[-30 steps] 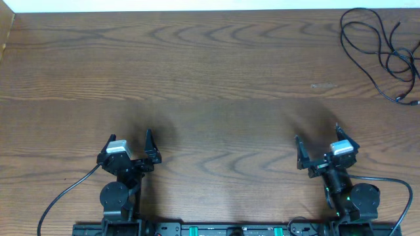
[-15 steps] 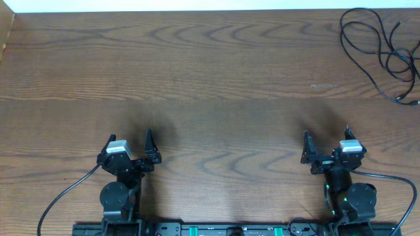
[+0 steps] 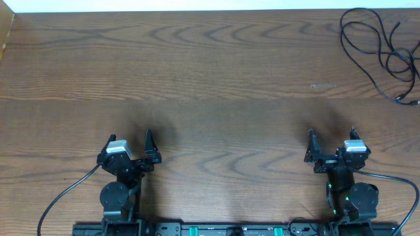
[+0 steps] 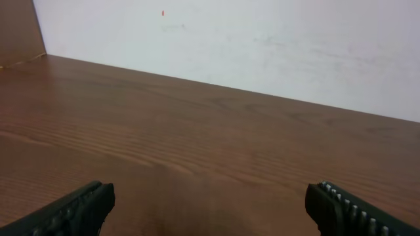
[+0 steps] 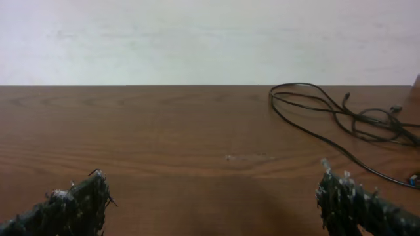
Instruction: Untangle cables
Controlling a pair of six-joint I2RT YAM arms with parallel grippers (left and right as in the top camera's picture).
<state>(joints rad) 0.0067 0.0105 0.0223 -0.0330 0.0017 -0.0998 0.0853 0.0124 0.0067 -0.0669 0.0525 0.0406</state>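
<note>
Black two-finger left gripper sits near the front edge of the brown wooden tabletop, jaws released, empty; black right gripper likewise released, near the front edge; thin black looped cables lie tangled at the far right corner.

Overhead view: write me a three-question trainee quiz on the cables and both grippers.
1. True or false: the right gripper holds the cables.
2. Where do the cables lie? A) far right corner of the table B) table centre C) near left corner
3. Fill in: the fingers of the left gripper stand ____.
Key: 1 false; 2 A; 3 open.
</note>
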